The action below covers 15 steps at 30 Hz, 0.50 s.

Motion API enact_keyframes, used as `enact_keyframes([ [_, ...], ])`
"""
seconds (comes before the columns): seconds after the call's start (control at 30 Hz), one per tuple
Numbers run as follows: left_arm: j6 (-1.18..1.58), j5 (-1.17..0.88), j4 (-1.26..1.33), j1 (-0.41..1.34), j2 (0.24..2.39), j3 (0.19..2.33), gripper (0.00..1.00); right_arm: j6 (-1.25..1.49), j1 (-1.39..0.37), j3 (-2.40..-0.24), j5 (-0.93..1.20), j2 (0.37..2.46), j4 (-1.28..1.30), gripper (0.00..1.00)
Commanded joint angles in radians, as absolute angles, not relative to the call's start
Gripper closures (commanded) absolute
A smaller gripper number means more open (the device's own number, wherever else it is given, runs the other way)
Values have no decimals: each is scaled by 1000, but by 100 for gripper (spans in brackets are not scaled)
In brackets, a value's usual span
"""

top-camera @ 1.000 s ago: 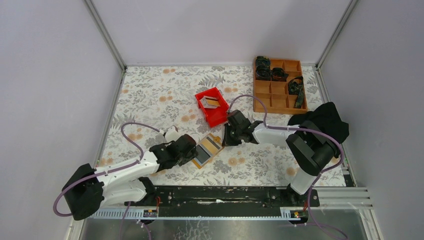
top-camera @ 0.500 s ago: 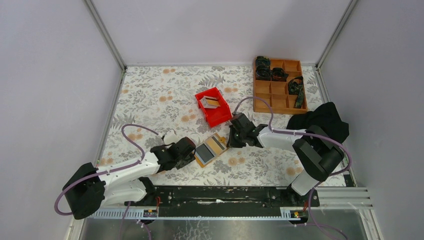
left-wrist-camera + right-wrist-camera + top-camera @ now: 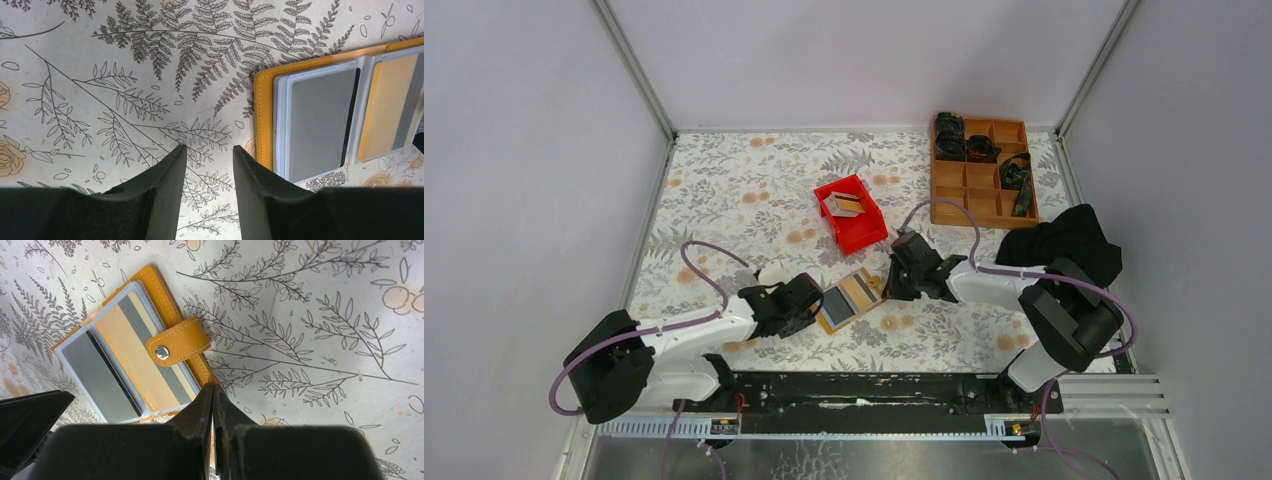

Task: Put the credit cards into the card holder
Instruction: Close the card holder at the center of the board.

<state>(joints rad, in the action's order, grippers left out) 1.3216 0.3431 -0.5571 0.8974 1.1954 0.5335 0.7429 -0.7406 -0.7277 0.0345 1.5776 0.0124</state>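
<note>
Since a second ago, the right claw (image 3: 898, 279) has been drawn back toward the right. The left arm has been folded in closer, and the card holder (image 3: 848, 299) has been left lying slightly further right.

The left claw (image 3: 209, 150) is held moderately spread, with only the patterned desk (image 3: 754, 180) seen in the gap. The holder's orange border (image 3: 262, 115) lies just ahead of it and to one side, apart from the fingers.

The right claw (image 3: 212, 390) is pressed together. Its tips are set at the holder's edge just below the snap strap (image 3: 177, 342), and whether they touch it, or nip anything thin, cannot be told from this view.

The card holder is spread open and flat on the desk between the two claws. A grey card (image 3: 97, 375) is seen in one clear sleeve, and a tan panel with a grey stripe sits beside it.

Further out, a red bin (image 3: 864, 236) stands behind the holder with more cards (image 3: 845, 205) in it. A compartment tray (image 3: 980, 192) is placed at the far right, with a black cloth (image 3: 1069, 245) in front of it.
</note>
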Motion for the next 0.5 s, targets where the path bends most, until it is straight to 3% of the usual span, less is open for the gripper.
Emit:
enact_keyframes([
  [0.0,1303,350,-544,910,1214,550,54,756,-736,-681,-19,1550,100,93],
  [0.47,1255,320,-406,912,1348,568,51,767,-765,-676,-15,1512,154,93],
])
